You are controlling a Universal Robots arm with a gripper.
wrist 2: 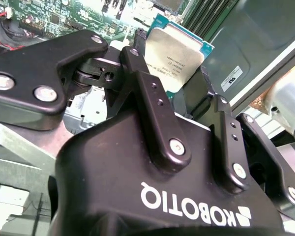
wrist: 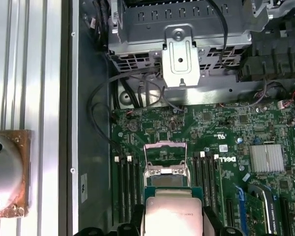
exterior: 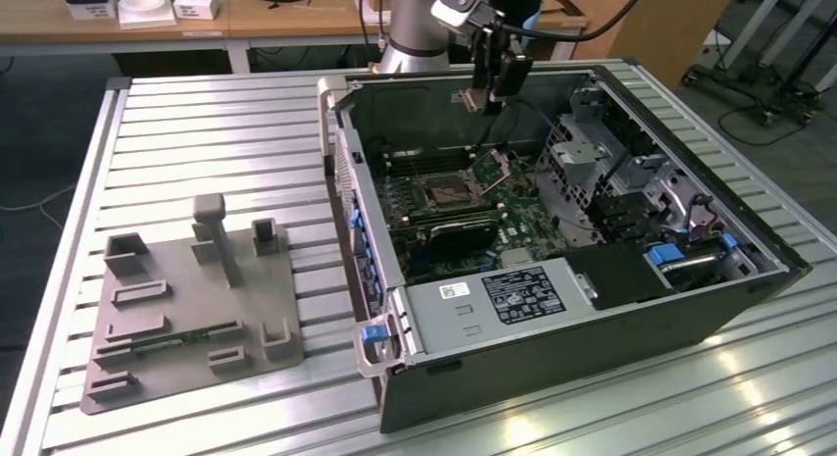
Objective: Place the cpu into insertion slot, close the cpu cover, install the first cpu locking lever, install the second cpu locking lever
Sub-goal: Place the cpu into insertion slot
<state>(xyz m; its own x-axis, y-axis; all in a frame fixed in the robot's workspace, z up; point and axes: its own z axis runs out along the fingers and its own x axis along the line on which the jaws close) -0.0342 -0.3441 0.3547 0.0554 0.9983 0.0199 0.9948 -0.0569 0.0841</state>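
Note:
In the exterior view my gripper (exterior: pixel 487 91) hangs above the open computer case, over its rear part, shut on the cpu (exterior: pixel 468 100). The cpu (wrist 2: pixel 179 54) shows its pale silver top and green edge, clamped on two sides between the black fingers (wrist 2: pixel 137 69). Below on the green board lies the insertion slot (exterior: pixel 449 189), its dark centre uncovered. The cpu cover (exterior: pixel 499 163) stands raised at the slot's right side. In the first wrist view the cpu (wrist: pixel 173 211) sits just short of the insertion slot (wrist: pixel 167 181) and the raised cpu cover (wrist: pixel 165 153).
The case walls (exterior: pixel 343 142) ring the board, with a drive cage (exterior: pixel 595 147) and cables toward the exterior view's right. A labelled power supply (exterior: pixel 523 294) fills the near end. Memory slots (wrist: pixel 125 187) flank the socket. A grey fixture block (exterior: pixel 196 309) stands on the slatted table.

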